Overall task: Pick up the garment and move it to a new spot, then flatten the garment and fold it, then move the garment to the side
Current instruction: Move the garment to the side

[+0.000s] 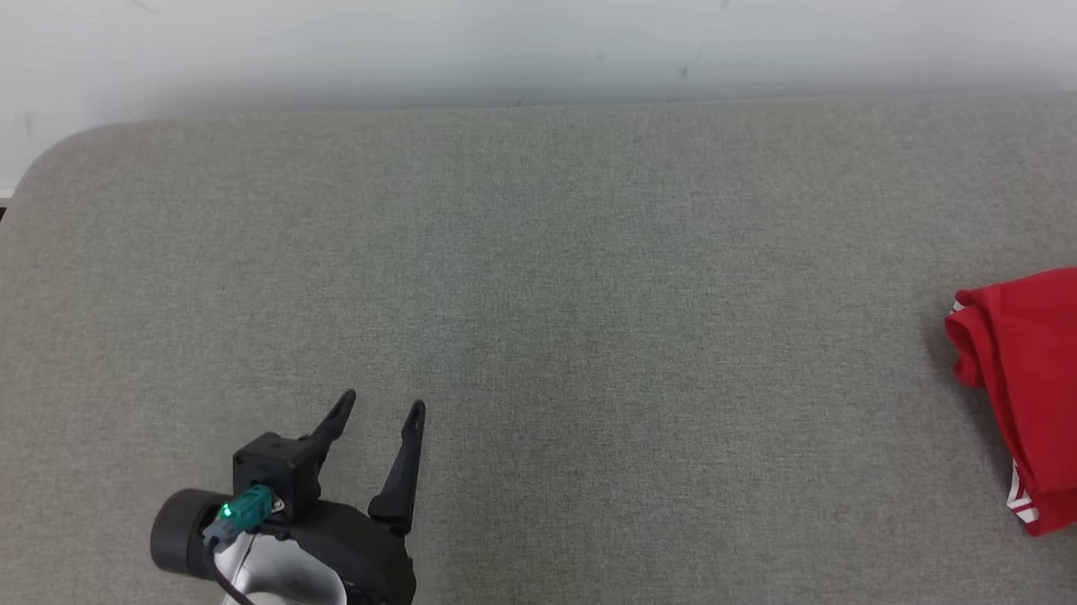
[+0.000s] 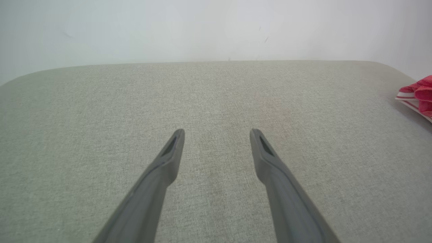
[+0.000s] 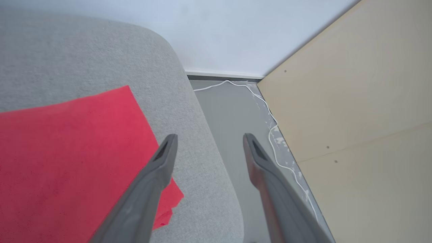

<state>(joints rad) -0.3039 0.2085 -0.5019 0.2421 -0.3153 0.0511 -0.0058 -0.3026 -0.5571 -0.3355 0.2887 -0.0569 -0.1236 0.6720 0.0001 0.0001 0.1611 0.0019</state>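
**Red garment folded, sitting at the table's right edge**

Head view has the folded red garment at the right side of the grey table. Its long axis runs far-to-near, and the white print at its near corner is too small to read. Right wrist view adds the table's rounded corner, a white cable and a plywood panel. The right gripper is spread by the garment's corner, gripping nothing. The left gripper is spread too, well apart from it.
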